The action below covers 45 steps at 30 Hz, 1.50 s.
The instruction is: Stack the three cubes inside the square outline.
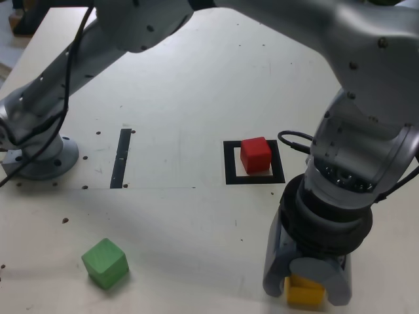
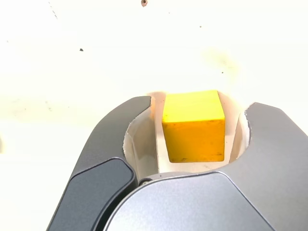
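Note:
The yellow cube [image 1: 306, 296] rests on the table near the front edge, at the exterior view's right. My gripper [image 1: 305, 288] points straight down over it and is open around it. In the wrist view the yellow cube [image 2: 194, 134] sits between the two dark jaws of the gripper [image 2: 197, 103], with a gap on each side. The red cube [image 1: 255, 154] stands inside the black square outline [image 1: 230, 163], toward its right side. The green cube [image 1: 105, 261] lies alone at the front of the exterior view's left.
A narrow black strip [image 1: 121, 158] lies on the table to the left of the outline. The arm's base [image 1: 39, 157] is bolted down at the far left, with cables running along it. The arm's links arch over the table's back.

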Tool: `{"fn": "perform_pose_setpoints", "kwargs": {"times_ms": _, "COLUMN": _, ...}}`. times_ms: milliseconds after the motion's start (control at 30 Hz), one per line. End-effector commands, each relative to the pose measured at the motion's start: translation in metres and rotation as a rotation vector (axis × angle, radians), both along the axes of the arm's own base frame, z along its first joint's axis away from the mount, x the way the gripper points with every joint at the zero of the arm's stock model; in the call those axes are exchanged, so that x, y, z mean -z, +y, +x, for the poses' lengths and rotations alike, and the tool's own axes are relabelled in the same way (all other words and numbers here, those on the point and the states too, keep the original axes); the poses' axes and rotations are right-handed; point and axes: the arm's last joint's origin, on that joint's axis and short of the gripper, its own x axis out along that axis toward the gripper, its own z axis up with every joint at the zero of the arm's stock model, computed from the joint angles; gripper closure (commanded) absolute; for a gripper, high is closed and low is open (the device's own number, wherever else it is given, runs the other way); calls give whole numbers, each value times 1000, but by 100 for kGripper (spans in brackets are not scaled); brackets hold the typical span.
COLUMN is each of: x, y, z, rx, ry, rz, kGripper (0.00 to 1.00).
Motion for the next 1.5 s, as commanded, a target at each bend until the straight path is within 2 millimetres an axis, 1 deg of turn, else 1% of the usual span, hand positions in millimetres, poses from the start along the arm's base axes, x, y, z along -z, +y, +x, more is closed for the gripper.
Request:
{"fn": "perform_pose_setpoints", "kwargs": {"times_ms": 0, "x": 1, "y": -1, "z": 1, "rx": 5, "ry": -1, "rz": -5, "kGripper": 37}}
{"fn": "perform_pose_setpoints", "kwargs": {"times_ms": 233, "x": 1, "y": -2, "z": 2, "rx": 12, "ry": -2, "rz": -22, "kGripper": 39}}
{"fn": "perform_pose_setpoints", "kwargs": {"times_ms": 300, "x": 0, "y": -1, "z": 2, "rx": 13, "ry": -5, "rz": -21, "kGripper": 43}}
{"fn": "perform_pose_setpoints", "kwargs": {"times_ms": 433, "x": 0, "y": 2, "z": 3, "rx": 12, "ry": -5, "rz": -15, "kGripper": 54}}
{"fn": "perform_pose_setpoints", "kwargs": {"times_ms": 500, "x": 0, "y": 4, "z": 3, "rx": 9, "ry": 0, "rz": -13, "kGripper": 57}}
{"fn": "perform_pose_setpoints", "kwargs": {"times_ms": 633, "x": 2, "y": 8, "z": 4, "rx": 1, "ry": 13, "rz": -11, "kGripper": 61}}
{"fn": "perform_pose_setpoints", "kwargs": {"times_ms": 767, "x": 3, "y": 9, "z": 5, "rx": -3, "ry": 17, "rz": -12, "kGripper": 62}}
{"fn": "perform_pose_setpoints", "kwargs": {"times_ms": 1000, "x": -2, "y": 10, "z": 5, "rx": -2, "ry": -3, "rz": -12, "kGripper": 76}}
{"fn": "perform_pose_setpoints", "kwargs": {"times_ms": 1067, "x": -8, "y": 13, "z": 3, "rx": 0, "ry": -8, "rz": -6, "kGripper": 76}}
{"fn": "perform_pose_setpoints", "kwargs": {"times_ms": 1133, "x": -18, "y": 18, "z": -2, "rx": 1, "ry": -17, "rz": 2, "kGripper": 76}}
{"fn": "perform_pose_setpoints", "kwargs": {"times_ms": 1233, "x": -46, "y": 37, "z": -17, "rx": -5, "ry": -43, "rz": 15, "kGripper": 76}}
{"fn": "perform_pose_setpoints", "kwargs": {"times_ms": 1333, "x": -73, "y": 61, "z": -36, "rx": -22, "ry": -63, "rz": 25, "kGripper": 76}}
{"fn": "perform_pose_setpoints", "kwargs": {"times_ms": 1400, "x": -86, "y": 78, "z": -50, "rx": -35, "ry": -67, "rz": 32, "kGripper": 76}}
{"fn": "perform_pose_setpoints", "kwargs": {"times_ms": 1467, "x": -94, "y": 94, "z": -61, "rx": -51, "ry": -63, "rz": 41, "kGripper": 76}}
